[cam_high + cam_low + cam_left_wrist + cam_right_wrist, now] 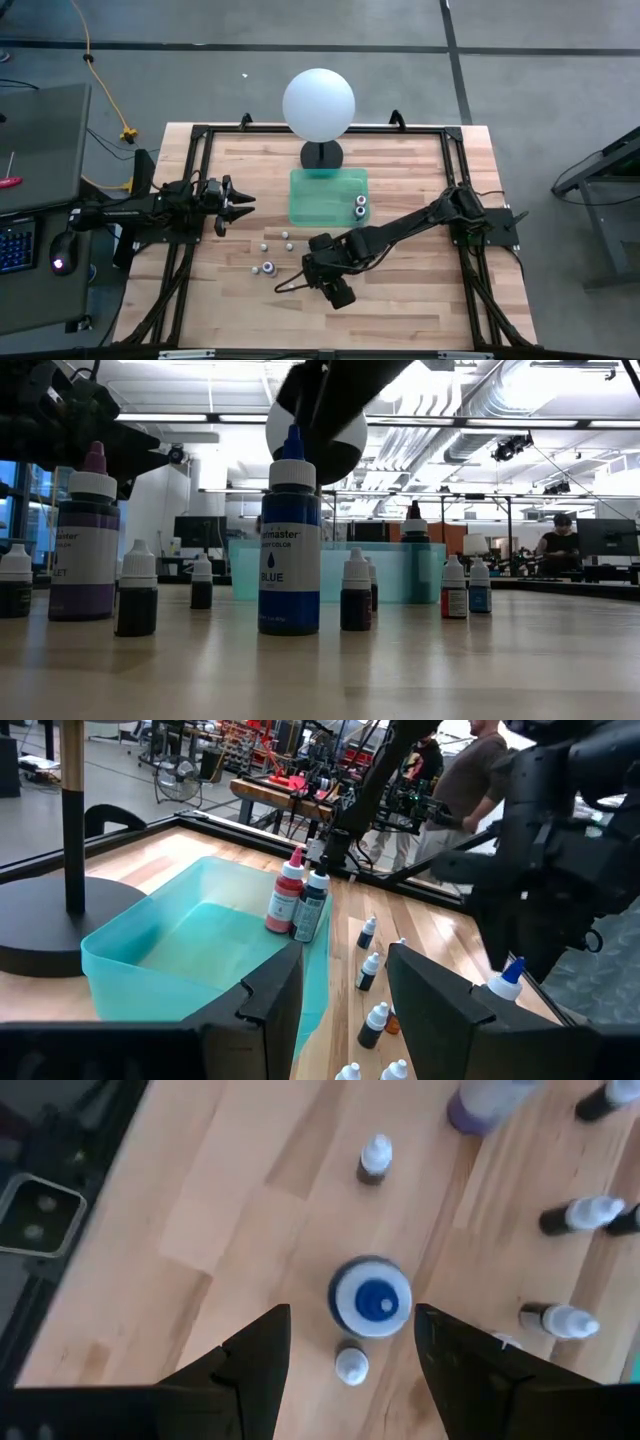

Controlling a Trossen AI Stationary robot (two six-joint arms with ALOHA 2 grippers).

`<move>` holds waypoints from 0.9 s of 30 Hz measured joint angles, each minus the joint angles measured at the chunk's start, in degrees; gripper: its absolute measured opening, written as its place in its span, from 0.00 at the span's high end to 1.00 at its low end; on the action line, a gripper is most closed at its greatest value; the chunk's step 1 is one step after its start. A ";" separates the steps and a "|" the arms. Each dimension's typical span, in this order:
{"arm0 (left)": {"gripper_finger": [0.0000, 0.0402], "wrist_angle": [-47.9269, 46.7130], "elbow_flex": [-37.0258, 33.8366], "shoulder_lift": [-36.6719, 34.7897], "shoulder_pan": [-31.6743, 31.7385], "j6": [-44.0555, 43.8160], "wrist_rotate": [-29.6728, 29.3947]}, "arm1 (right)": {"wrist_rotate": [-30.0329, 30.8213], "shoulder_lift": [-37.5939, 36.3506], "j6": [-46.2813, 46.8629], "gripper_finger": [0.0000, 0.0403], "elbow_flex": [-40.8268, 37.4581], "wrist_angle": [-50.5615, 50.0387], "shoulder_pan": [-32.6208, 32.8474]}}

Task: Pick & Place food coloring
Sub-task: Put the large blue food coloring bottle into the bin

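Surface (400, 300): pale wood planks, black frame; workshop behind, one person (558, 545) at desk.
Teal tray (328, 195): two food coloring bottles (360, 205) inside.
Loose bottles on wood: perhaps ten, tall blue bottle (289, 540) directly under right pincer (350, 1350), not yet grasped.
Left pincer (240, 200): parted, empty, left of tray.

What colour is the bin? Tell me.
Translucent teal bin; left wrist view shows it best.
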 joint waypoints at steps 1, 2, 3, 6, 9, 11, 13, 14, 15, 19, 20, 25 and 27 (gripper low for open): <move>0.63 0.00 0.02 0.00 0.00 0.00 0.00 | -0.09 0.00 0.10 0.49 -0.47 0.62 0.00; 0.63 0.00 0.00 0.00 0.00 0.00 0.00 | -0.09 0.00 0.06 0.49 -0.84 1.73 0.00; 0.63 -0.01 0.01 0.00 -0.02 0.00 0.00 | 0.06 0.00 0.07 0.49 -1.29 3.25 0.00; 0.63 0.00 0.02 0.00 -0.02 0.00 0.00 | 0.41 0.00 0.92 0.49 -2.22 4.51 -0.01; 0.63 0.00 0.01 0.00 -0.01 0.00 0.00 | 0.42 -0.02 1.24 0.49 -2.19 4.76 -0.07; 0.63 0.00 0.00 0.00 0.00 0.00 0.00 | 0.43 -0.02 1.20 0.49 -2.19 4.67 -0.04; 0.63 0.00 0.01 0.00 0.00 0.00 0.00 | 0.43 -0.02 1.21 0.49 -2.19 4.62 -0.04; 0.63 0.00 0.02 0.00 -0.01 0.00 0.00 | 0.41 -0.02 1.22 0.49 -2.19 4.69 -0.04; 0.63 0.00 0.02 0.00 -0.01 0.00 0.00 | 0.42 -0.02 1.18 0.49 -2.19 4.69 -0.04; 0.63 0.00 0.02 0.00 0.00 0.00 0.00 | 2.87 -0.02 1.09 0.49 -2.19 4.68 -0.07; 0.63 0.00 0.00 0.00 -0.01 0.00 0.00 | 3.42 -0.02 1.02 0.49 -2.19 4.71 -0.07; 0.63 0.00 0.02 0.00 -0.01 0.00 0.00 | 3.77 0.19 1.02 0.49 -2.17 5.06 -0.09; 0.63 0.00 0.02 0.00 0.00 0.00 0.00 | 3.71 0.34 1.11 0.49 -2.17 4.99 -0.07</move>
